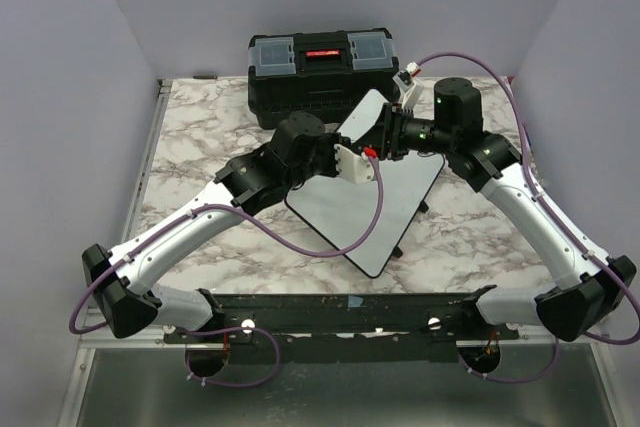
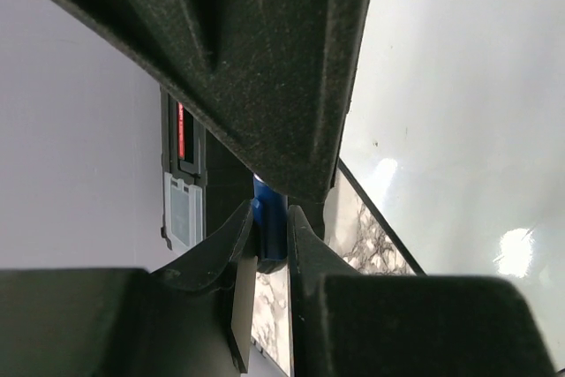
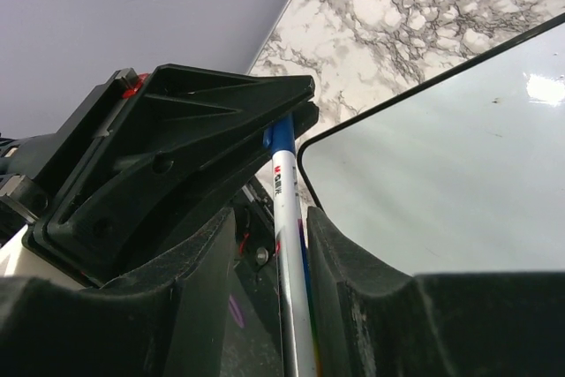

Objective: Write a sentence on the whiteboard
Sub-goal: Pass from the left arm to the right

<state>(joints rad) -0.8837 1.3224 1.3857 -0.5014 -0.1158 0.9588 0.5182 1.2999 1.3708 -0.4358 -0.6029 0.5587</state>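
The whiteboard [image 1: 385, 209] lies at an angle on the marble table, its glossy white face [image 2: 459, 86] [image 3: 441, 183] bare where it shows; the sentence is out of view. Above its far corner the two grippers meet tip to tip. My left gripper [image 1: 358, 162] [image 2: 272, 222] is shut on the blue cap [image 2: 269, 218] of a marker. The marker's white barrel [image 3: 291, 253] runs between the fingers of my right gripper [image 1: 388, 134] [image 3: 269, 214]. A gap still shows beside the barrel at the left finger [image 3: 199, 253]. The left gripper's black body [image 3: 177, 156] fills the upper left of the right wrist view.
A black toolbox [image 1: 320, 72] [image 2: 185, 174] with clear lid trays and a red latch stands at the back of the table, just behind the board. Purple cables loop from both arms over the board and table. Lilac walls close in the sides.
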